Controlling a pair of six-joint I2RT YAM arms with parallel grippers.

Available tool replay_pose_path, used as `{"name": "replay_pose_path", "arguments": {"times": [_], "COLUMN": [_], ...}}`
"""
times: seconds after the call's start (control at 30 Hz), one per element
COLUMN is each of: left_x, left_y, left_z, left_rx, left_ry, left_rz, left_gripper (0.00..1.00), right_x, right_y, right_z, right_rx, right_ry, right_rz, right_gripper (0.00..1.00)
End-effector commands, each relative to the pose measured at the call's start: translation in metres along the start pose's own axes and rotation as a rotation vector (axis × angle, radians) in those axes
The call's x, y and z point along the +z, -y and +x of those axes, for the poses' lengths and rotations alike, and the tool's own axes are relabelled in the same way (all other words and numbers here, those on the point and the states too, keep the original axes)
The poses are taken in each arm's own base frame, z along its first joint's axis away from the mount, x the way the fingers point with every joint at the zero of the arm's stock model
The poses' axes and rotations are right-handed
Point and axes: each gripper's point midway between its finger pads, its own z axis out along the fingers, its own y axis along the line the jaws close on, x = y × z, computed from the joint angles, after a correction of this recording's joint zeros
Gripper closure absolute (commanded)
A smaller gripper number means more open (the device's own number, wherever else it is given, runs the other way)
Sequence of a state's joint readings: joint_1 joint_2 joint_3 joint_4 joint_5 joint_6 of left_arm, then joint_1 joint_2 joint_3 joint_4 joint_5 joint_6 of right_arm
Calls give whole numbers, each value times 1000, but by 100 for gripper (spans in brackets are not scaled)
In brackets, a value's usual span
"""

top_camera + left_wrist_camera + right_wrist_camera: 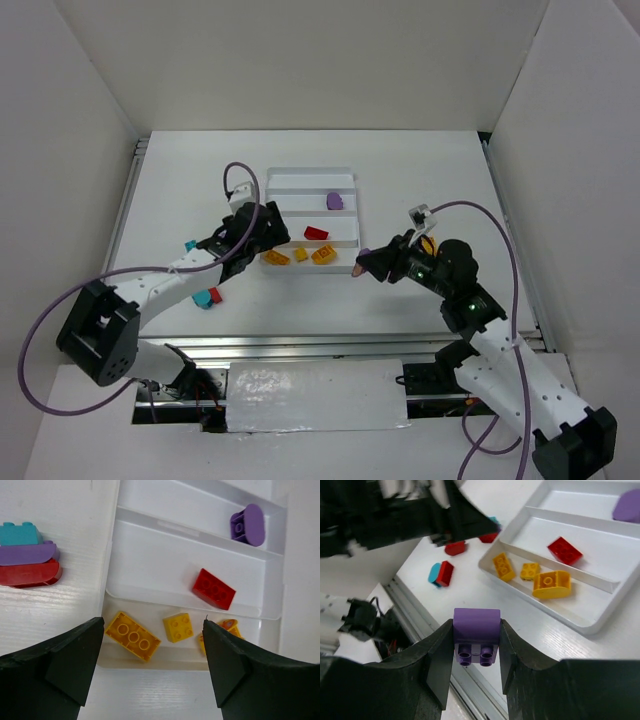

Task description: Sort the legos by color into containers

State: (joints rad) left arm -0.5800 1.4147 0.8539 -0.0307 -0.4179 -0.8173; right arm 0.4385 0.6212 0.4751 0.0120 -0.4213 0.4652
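Sorting looks about midway: teal, purple and red plastic bricks (27, 555) sit stacked toward the table's left edge. Left fingers (75, 665) hang wide apart and empty over the yellow bricks (132, 636) in the white plastic tray (310, 174). Right fingers (440, 655), nearer the right edge, clamp a purple arched plastic brick (476, 625). It should go next to the row holding the other purple brick (335, 200).

Tray (150, 565): plain white. 
Inside it: yellow-orange bricks (530, 570), one red brick (214, 589), one purple brick (248, 525). 
Table (420, 170): white. 
Stack on the table: teal piece (17, 534), purple piece (27, 554), red piece (27, 574). 
Held brick (476, 622): purple. 
Right gripper (476, 647): black fingers.
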Motion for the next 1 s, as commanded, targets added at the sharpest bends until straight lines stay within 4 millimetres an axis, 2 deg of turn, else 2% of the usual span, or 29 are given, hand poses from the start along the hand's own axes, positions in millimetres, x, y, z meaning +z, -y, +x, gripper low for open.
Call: {"name": "replay_pose_path", "arguments": {"times": [0.0, 0.03, 0.1, 0.13, 0.2, 0.23, 0.3, 0.33, 0.37, 0.4, 0.43, 0.47, 0.53, 0.67, 0.77, 0.8, 0.87, 0.9, 0.97], "left_x": [-26, -31, -49, -54, -74, -80, -99, -105, -116, -123, -129, -139, -149, -167, -171, -169, -166, -166, -165], "left_y": [11, 8, 11, 3, 5, 2, -5, -8, -8, -19, -21, -19, -23, -38, -51, -54, -59, -57, -56], "left_z": [-27, -26, -38, -34, -45, -47, -52, -54, -62, -57, -57, -61, -56, -53, -45, -43, -38, -38, -40], "left_rx": [-40, -25, -20, -2, 15, 28, 83, 101, 107, 133, 144, 143, 172, 220, 271, 271, 271, 280, 285], "left_ry": [65, 51, 62, 40, 51, 45, 34, 28, 42, 13, 0, 5, -21, -12, -6, -1, 10, 8, 5], "left_rz": [63, 51, 64, 37, 55, 49, 48, 46, 53, 20, 21, 44, 64, 76, 71, 66, 65, 71, 68], "left_gripper": [7, 5, 3, 3, 1, 0, 0, 1, 1, 1, 0, 1, 1, 0, 0, 1, 1, 0, 1], "right_x": [17, 32, 46, 66, 84, 107, 129, 150, 161, 169, 188, 198, 219, 244, 259, 260, 269, 269, 274], "right_y": [26, 38, 59, 70, 86, 99, 109, 121, 126, 132, 139, 142, 152, 167, 174, 178, 181, 181, 178], "right_z": [-23, -25, -25, -32, -30, -36, -36, -38, -37, -38, -41, -39, -42, -42, -38, -37, -38, -36, -42], "right_rx": [83, 137, 182, 223, 260, 283, 297, 310, 311, 317, 323, 323, 319, 299, 289, 292, 283, 285, 275], "right_ry": [19, -11, -44, -68, -117, -132, -157, -162, -166, -168, -170, -176, -175, -185, -208, -216, -221, -238, -232], "right_rz": [174, 234, 339, 394, 467, 512, 539, 564, 575, 593, 602, 605, 629, 649, 658, 666, 662, 667, 660], "right_gripper": [100, 99, 94, 93, 93, 92, 92, 93, 93, 93, 93, 93, 92, 89, 81, 70, 58, 47, 39]}}
